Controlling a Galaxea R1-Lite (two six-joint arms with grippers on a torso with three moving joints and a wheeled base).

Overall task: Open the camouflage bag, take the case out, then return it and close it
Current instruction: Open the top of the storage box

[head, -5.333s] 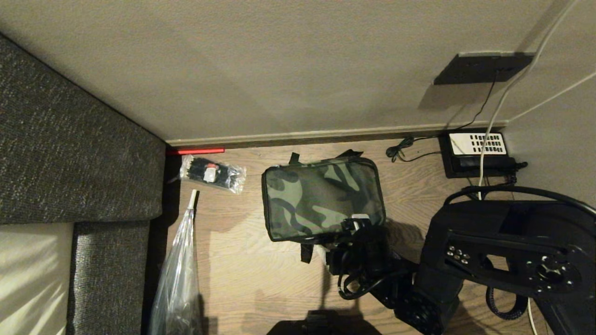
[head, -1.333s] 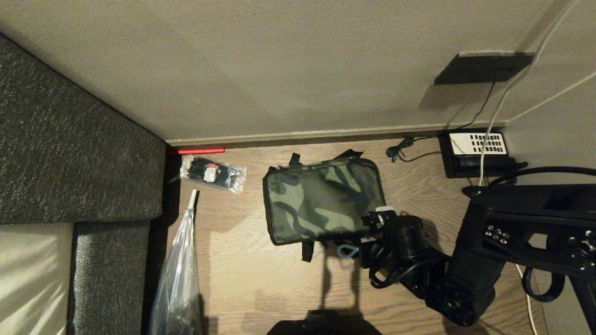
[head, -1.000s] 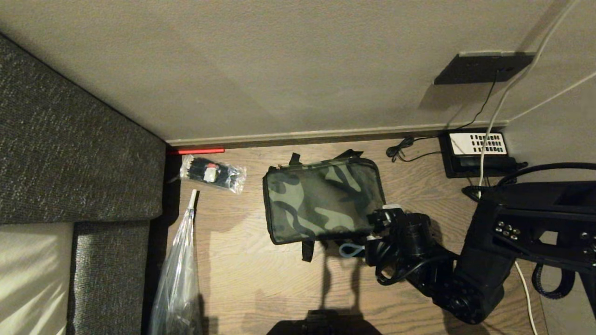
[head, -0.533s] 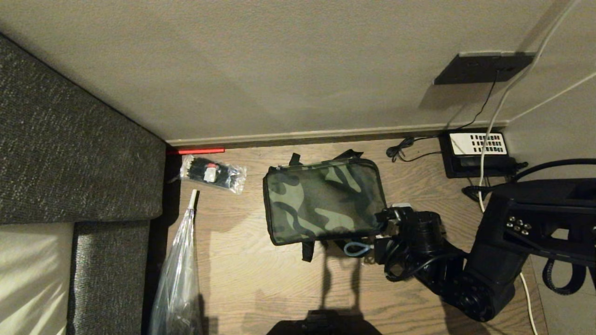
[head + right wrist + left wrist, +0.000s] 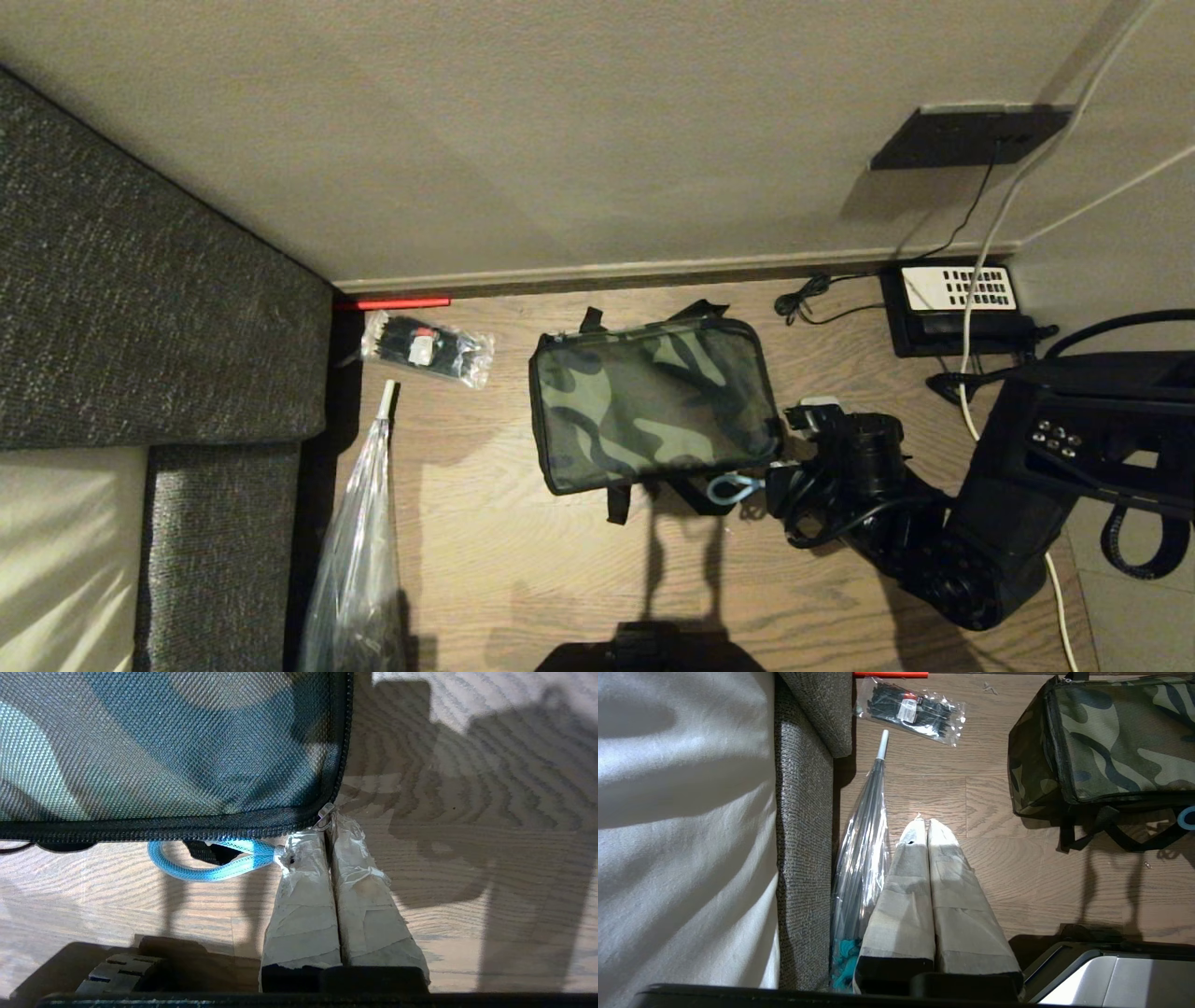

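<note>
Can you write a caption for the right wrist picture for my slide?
Right end effector shut on the zipper pull at the camouflage bag corner, blue cord loop beside it.

Green-and-black camouflage bag (image 5: 653, 406) with black trim, light-blue cord loop (image 5: 205, 865), brown wood-grain floor (image 5: 523, 560)

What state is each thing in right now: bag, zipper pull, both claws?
Green-and-black camouflage fabric bag: lid down, lying on the floor.
Metal zipper pull with blue cord loop: at the bag's corner, pinched.
Right claw: shut on the pull.
Left claw: shut, empty, parked above the floor.

no legible text, labels (anywhere), numbers
</note>
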